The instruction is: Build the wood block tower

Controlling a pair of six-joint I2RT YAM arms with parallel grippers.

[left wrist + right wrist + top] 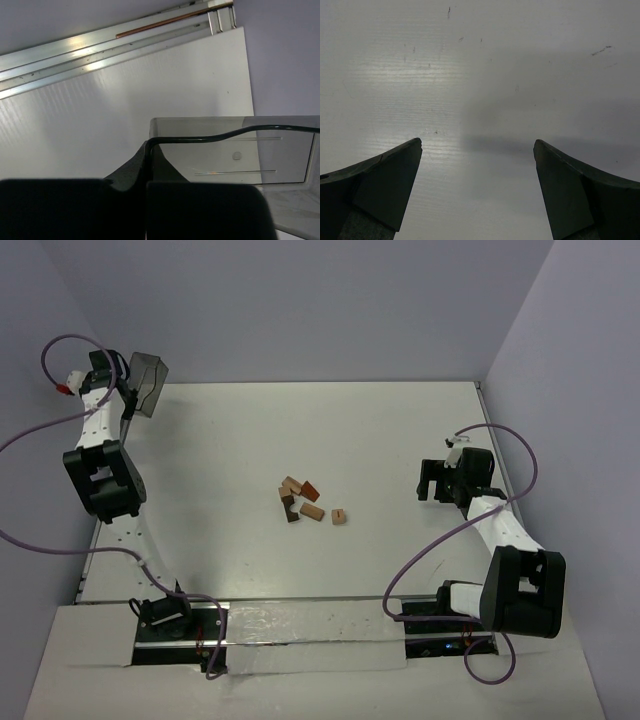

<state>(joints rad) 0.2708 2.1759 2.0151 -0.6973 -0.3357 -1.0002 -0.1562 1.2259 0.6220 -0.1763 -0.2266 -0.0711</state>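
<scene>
Top external: wooden blocks [303, 501], judged light and rigid, are best pinched across flat faces; right jaws are spread empty; grey container [147, 380] seems clamped by left jaws.

- A robotics lab test cell.
- Plain lilac walls [300, 310] box in a white worktop [300, 430], close to the left of the left hand [133, 390] and to the right of the right hand [428, 483].
- Purple cables [490, 678] trail behind each hand.
- Bare aluminium rails [100, 47] edge the worktop beyond the left hand.
</scene>
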